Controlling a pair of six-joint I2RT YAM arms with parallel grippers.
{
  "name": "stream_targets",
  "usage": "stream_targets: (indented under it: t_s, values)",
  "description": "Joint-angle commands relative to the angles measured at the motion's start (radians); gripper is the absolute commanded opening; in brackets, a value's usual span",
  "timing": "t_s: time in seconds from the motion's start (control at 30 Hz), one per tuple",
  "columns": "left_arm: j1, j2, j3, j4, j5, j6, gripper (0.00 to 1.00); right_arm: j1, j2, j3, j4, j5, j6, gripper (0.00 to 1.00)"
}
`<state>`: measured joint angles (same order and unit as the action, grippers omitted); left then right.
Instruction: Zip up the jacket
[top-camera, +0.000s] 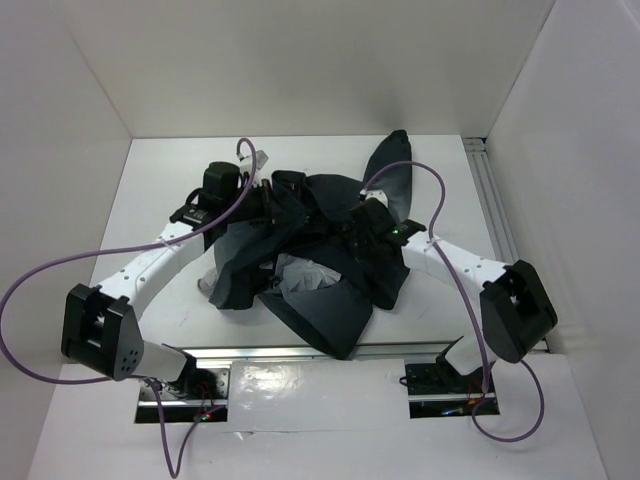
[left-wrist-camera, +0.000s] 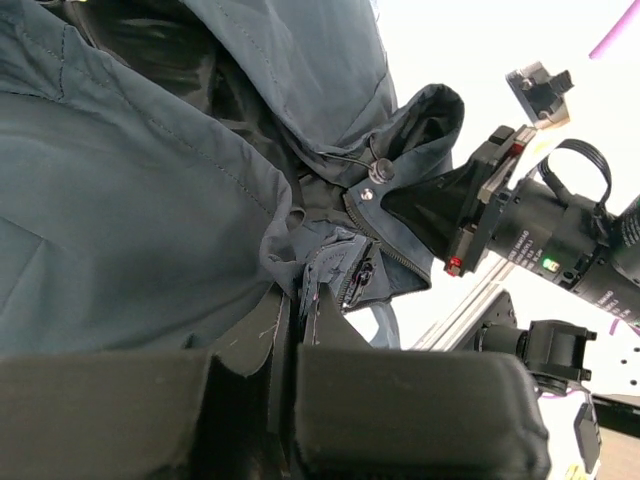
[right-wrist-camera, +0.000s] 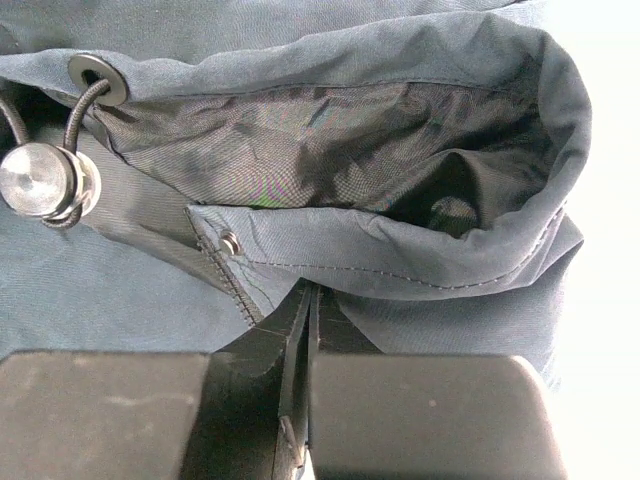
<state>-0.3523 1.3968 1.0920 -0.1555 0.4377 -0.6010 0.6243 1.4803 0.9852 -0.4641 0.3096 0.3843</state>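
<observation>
The dark jacket (top-camera: 335, 305) lies bunched in the middle of the table, with light grey lining (top-camera: 300, 272) showing at its centre. My left gripper (top-camera: 277, 196) is shut on a fabric edge of the jacket (left-wrist-camera: 120, 230), just below the zipper slider (left-wrist-camera: 360, 282); it also shows in the left wrist view (left-wrist-camera: 298, 305). My right gripper (top-camera: 362, 226) is shut on the jacket's hem (right-wrist-camera: 400, 265), next to a snap (right-wrist-camera: 230, 242) and a drawcord toggle (right-wrist-camera: 38, 180); it also shows in the right wrist view (right-wrist-camera: 312, 292). The two grippers hold the jacket close together.
White walls enclose the table on three sides. An aluminium rail (top-camera: 497, 215) runs along the right edge. Purple cables (top-camera: 60, 265) loop off both arms. One sleeve (top-camera: 392, 165) stretches toward the back right. The arm bases (top-camera: 180, 385) sit at the near edge.
</observation>
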Motion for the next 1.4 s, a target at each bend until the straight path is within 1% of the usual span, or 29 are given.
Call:
stream_targets:
  t_s: [0.0,0.07,0.1,0.13,0.17,0.2,0.27,0.3,0.33,0.37,0.47,0.57,0.6,0.7,0.73,0.8,0.9,0.93,0.97,1.03,1.07,1.13,1.17,1.23,1.27,1.33,1.37]
  values:
    - [-0.002,-0.038,0.005,0.025,-0.022,-0.010,0.00,0.008,-0.072,0.035,0.027,0.022,-0.005,0.00]
    - [-0.002,-0.048,-0.004,0.025,-0.031,-0.010,0.00,0.008,-0.103,0.035,0.018,0.013,-0.005,0.00]
    - [-0.002,-0.048,-0.004,0.025,-0.031,-0.010,0.00,0.008,-0.123,0.035,0.007,0.022,0.004,0.15]
    - [-0.002,-0.048,-0.004,0.025,-0.031,-0.010,0.00,0.008,-0.123,0.046,0.007,0.022,0.004,0.29]
    - [-0.002,-0.048,-0.004,0.025,-0.031,-0.010,0.00,0.017,-0.123,0.046,0.007,0.054,0.020,0.44]
    - [-0.002,-0.048,-0.004,0.025,-0.031,-0.010,0.00,0.017,-0.123,0.046,-0.002,0.066,0.031,0.61]
    - [-0.002,-0.048,-0.004,0.025,-0.031,-0.010,0.00,0.017,-0.080,0.067,-0.002,0.088,0.076,0.71]
    - [-0.011,-0.048,-0.004,0.025,-0.031,-0.010,0.00,0.017,-0.060,0.067,-0.013,0.088,0.094,0.75]
    - [-0.011,-0.048,-0.004,0.025,-0.031,-0.010,0.00,0.017,-0.023,0.081,-0.001,0.088,0.117,0.82]
    - [-0.011,-0.048,-0.004,0.025,-0.031,-0.010,0.00,0.017,-0.005,0.081,0.010,0.088,0.129,0.83]
    - [-0.011,-0.048,-0.004,0.025,-0.031,-0.010,0.00,0.017,0.069,0.104,0.030,0.111,0.156,0.82]
    - [-0.011,-0.048,-0.004,0.025,-0.031,-0.010,0.00,0.017,0.097,0.116,0.021,0.146,0.180,0.71]
    - [-0.011,-0.048,0.005,0.025,-0.031,-0.010,0.00,0.017,0.097,0.116,0.021,0.146,0.180,0.61]
    - [-0.011,-0.048,0.005,0.014,-0.031,-0.010,0.00,0.017,0.040,0.095,0.044,0.155,0.180,0.44]
    - [-0.011,-0.048,0.005,0.014,-0.031,-0.010,0.00,0.017,0.028,0.084,0.044,0.155,0.180,0.31]
    - [-0.011,-0.048,-0.004,0.024,-0.031,-0.010,0.00,0.017,-0.009,0.075,0.053,0.143,0.171,0.24]
    - [-0.020,-0.048,-0.004,0.024,-0.031,-0.010,0.00,0.017,-0.069,0.075,0.053,0.093,0.150,0.24]
    - [-0.020,-0.048,-0.004,0.024,-0.031,-0.019,0.00,0.017,-0.086,0.075,0.053,0.073,0.149,0.25]
    - [-0.020,-0.048,-0.004,0.024,-0.031,-0.019,0.00,0.017,-0.104,0.075,0.053,0.016,0.131,0.27]
    - [-0.020,-0.048,-0.004,0.024,-0.040,-0.019,0.00,0.017,-0.152,0.075,0.053,-0.032,0.122,0.31]
    - [-0.020,-0.059,-0.004,0.033,-0.040,-0.029,0.00,0.008,-0.166,0.075,0.062,-0.096,0.102,0.31]
    - [-0.020,-0.059,-0.004,0.033,-0.050,-0.039,0.00,0.008,-0.205,0.075,0.062,-0.151,0.081,0.31]
    - [-0.020,-0.068,-0.004,0.042,-0.050,-0.039,0.00,-0.001,-0.219,0.075,0.089,-0.218,0.068,0.31]
    - [-0.020,-0.068,-0.004,0.056,-0.039,-0.048,0.00,-0.001,-0.262,0.050,0.113,-0.273,0.042,0.31]
    - [-0.020,-0.068,-0.004,0.066,-0.039,-0.058,0.00,-0.001,-0.276,0.041,0.140,-0.314,0.031,0.25]
    - [-0.020,-0.068,-0.017,0.097,-0.025,-0.074,0.00,-0.001,-0.320,-0.006,0.183,-0.339,0.022,0.15]
    - [-0.020,-0.077,-0.032,0.112,-0.011,-0.083,0.00,-0.012,-0.333,-0.023,0.233,-0.366,0.022,0.02]
